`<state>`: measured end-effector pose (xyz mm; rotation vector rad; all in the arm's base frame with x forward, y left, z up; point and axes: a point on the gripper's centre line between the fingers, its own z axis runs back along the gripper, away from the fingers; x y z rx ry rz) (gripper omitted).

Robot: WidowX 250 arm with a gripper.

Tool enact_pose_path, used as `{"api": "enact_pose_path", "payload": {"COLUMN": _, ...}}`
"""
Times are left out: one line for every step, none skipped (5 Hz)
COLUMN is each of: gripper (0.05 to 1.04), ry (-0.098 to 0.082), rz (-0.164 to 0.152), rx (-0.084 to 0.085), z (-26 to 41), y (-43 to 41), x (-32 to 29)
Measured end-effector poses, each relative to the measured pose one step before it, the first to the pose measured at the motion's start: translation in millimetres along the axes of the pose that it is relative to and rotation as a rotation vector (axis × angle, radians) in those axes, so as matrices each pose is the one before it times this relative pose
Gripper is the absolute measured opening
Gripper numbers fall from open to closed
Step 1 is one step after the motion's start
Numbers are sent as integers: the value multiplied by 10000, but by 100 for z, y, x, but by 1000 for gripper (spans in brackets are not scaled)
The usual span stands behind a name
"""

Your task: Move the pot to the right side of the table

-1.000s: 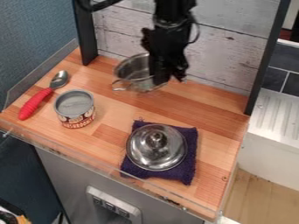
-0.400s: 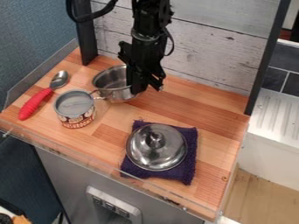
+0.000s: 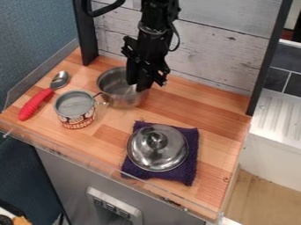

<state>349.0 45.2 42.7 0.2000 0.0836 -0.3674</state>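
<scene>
Currently, the hand point(image 3: 142, 87) is gripping the metal pot point(image 3: 122, 98) by its rim, just beside the labelled tin can point(image 3: 75, 115).

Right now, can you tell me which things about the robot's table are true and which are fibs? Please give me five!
1. The shiny lid is on the purple cloth. True.
2. In the picture, the spoon is to the left of the can. True.
3. The can is lying on its side. False: it is standing upright.
4. The spoon's handle is blue. False: it is red.
5. The robot's jaws are down at the pot, not at the lid. True.
</scene>
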Motion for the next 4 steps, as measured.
{"api": "enact_pose_path", "payload": {"gripper": 840, "ry": -139, "rz": -142, "rx": -217, "z": 206, "y": -427, "x": 348}}
{"api": "enact_pose_path", "payload": {"gripper": 1012, "ry": -553, "rz": -109, "rx": -475, "z": 786, "y": -996, "x": -34}}
{"api": "enact_pose_path", "payload": {"gripper": 1009, "ry": -602, "rz": 290, "rx": -159, "z": 1896, "y": -201, "x": -514}}
{"api": "enact_pose_path", "payload": {"gripper": 1002, "ry": -261, "rz": 375, "rx": -412, "z": 638, "y": -188, "x": -782}}
